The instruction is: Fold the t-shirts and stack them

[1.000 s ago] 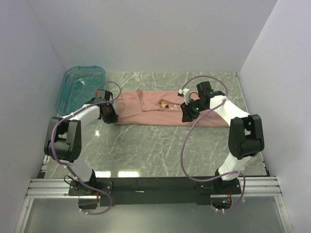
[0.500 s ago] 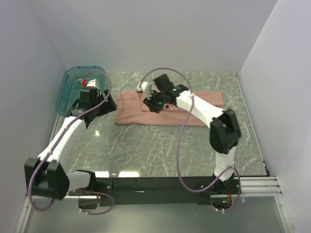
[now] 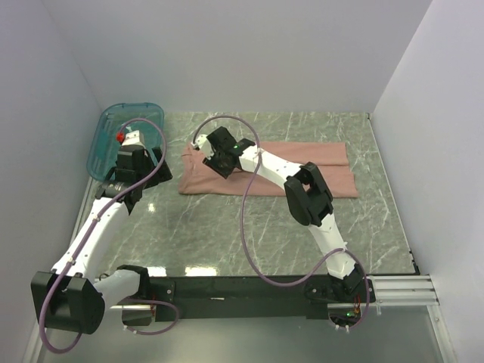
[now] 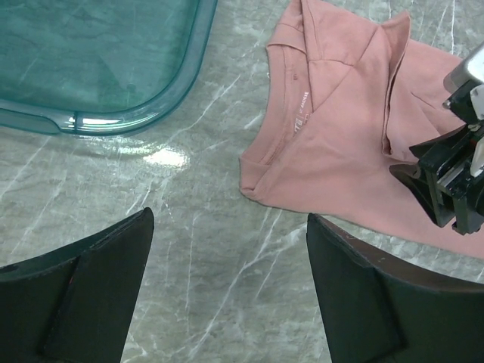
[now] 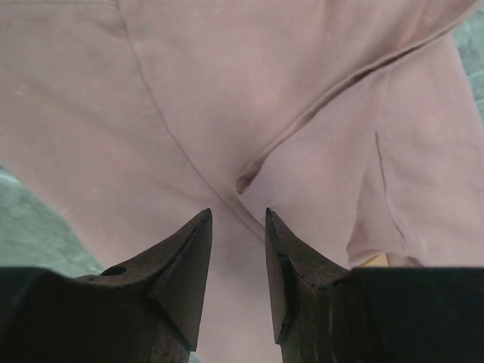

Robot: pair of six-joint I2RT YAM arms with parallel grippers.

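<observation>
The dusty-pink t-shirt (image 3: 302, 170) lies folded into a long strip across the middle of the marble table. Its collar end (image 4: 302, 98) points left. My right gripper (image 3: 214, 157) reaches far left and hovers low over that end. In the right wrist view its jaws (image 5: 237, 213) stand a narrow gap apart above a fold in the pink cloth (image 5: 249, 91), with nothing pinched between them. My left gripper (image 3: 140, 180) sits left of the shirt, clear of it. Its jaws (image 4: 231, 219) are wide open over bare marble.
A translucent teal bin (image 3: 106, 144) stands at the back left corner, its rim (image 4: 174, 83) close to my left gripper. White walls close in the table on three sides. The right arm's cable loops over the table in front of the shirt.
My left gripper has opened, let go of the shirt's left edge and pulled back towards the bin. My right arm has swept left along the shirt to its collar end.
</observation>
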